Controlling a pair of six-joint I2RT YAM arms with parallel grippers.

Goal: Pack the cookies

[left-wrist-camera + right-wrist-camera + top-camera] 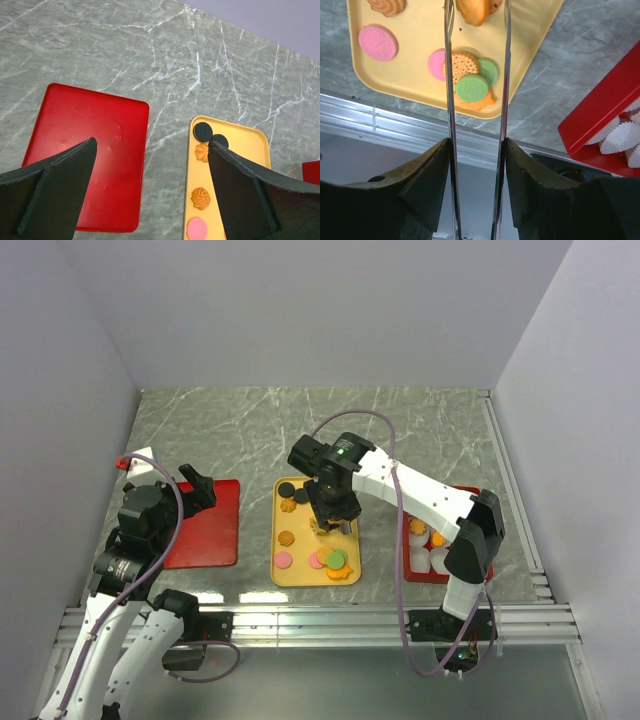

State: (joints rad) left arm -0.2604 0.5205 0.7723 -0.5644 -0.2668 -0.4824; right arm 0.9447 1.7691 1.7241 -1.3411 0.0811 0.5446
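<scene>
Cookies lie on a yellow tray (290, 575): black rounds (202, 131), orange swirls (200, 198), a pink round (378, 42), and a pile of green, pink and orange ones (471, 86). My right gripper (476, 165) holds metal tongs (450, 100) and hangs over the yellow tray (420, 55). An orange cookie (472, 10) shows between the tong arms at the top edge; I cannot tell if it is pinched. My left gripper (150, 190) is open and empty, above the empty red tray (85, 150).
A second red tray (462, 495) at the right holds white paper cups (620, 137). The aluminium rail (395, 125) runs along the table's near edge. White walls close in the grey marble table on three sides.
</scene>
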